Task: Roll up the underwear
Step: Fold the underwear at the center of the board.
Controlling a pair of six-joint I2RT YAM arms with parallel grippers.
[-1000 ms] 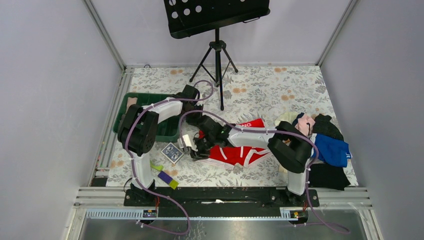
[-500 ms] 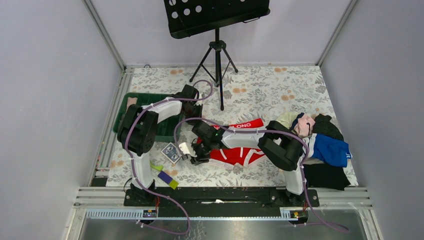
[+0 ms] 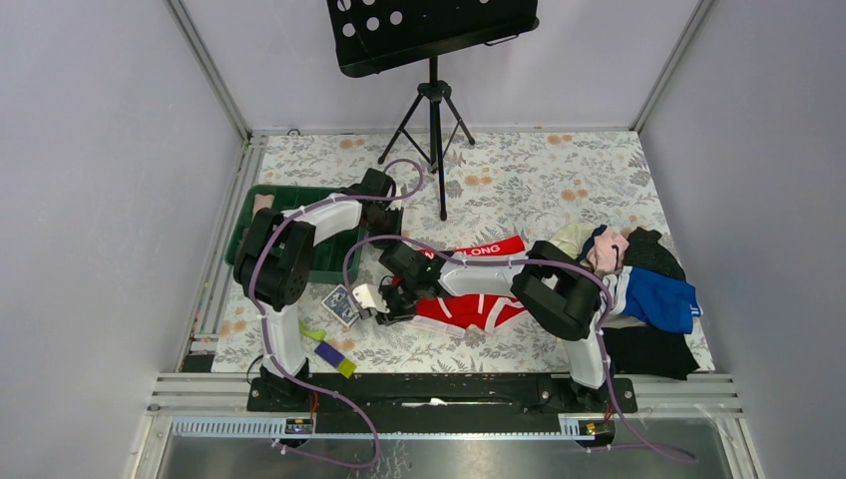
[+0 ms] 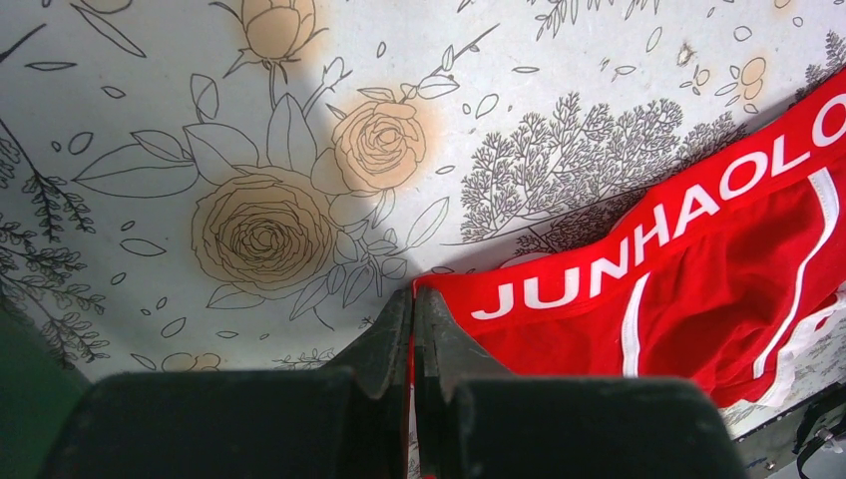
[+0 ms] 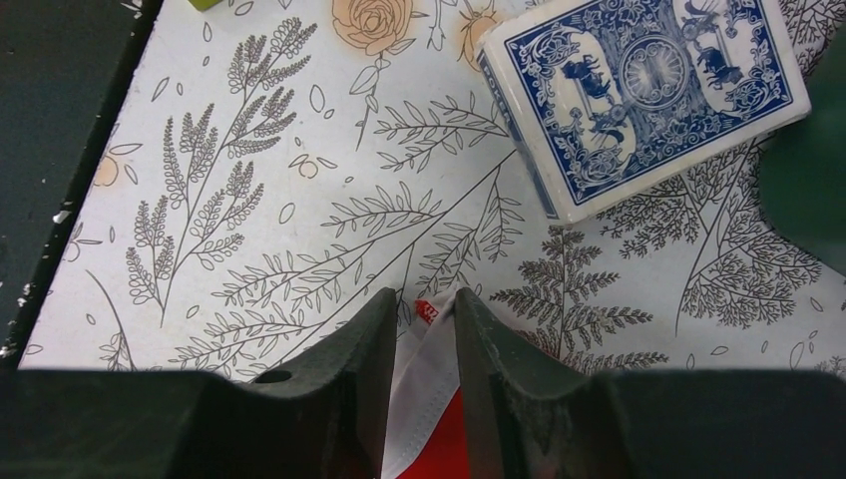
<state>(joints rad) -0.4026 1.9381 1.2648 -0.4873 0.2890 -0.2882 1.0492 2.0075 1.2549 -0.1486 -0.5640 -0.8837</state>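
The red underwear point(image 3: 469, 299) with white lettering on its waistband lies mid-table. My left gripper point(image 3: 397, 239) pinches the left end of the waistband point(image 4: 619, 249); its jaws are shut on the red cloth at the gripper tip point(image 4: 413, 304). My right gripper point(image 3: 384, 302) is closing on the near-left corner of the underwear, with white trim and red cloth point(image 5: 429, 399) between its fingers point(image 5: 374, 339). The corner lies close to a card box.
A blue playing-card box point(image 3: 342, 303) lies just left of my right gripper, also in the right wrist view point(image 5: 638, 90). A green bin point(image 3: 249, 220) stands at left. A pile of clothes point(image 3: 648, 289) is at right. A music stand point(image 3: 435, 110) is at the back. Small coloured blocks point(image 3: 329, 351) lie near front.
My right gripper has moved down to the underwear's corner, close to the card box. The left arm has stayed in place.
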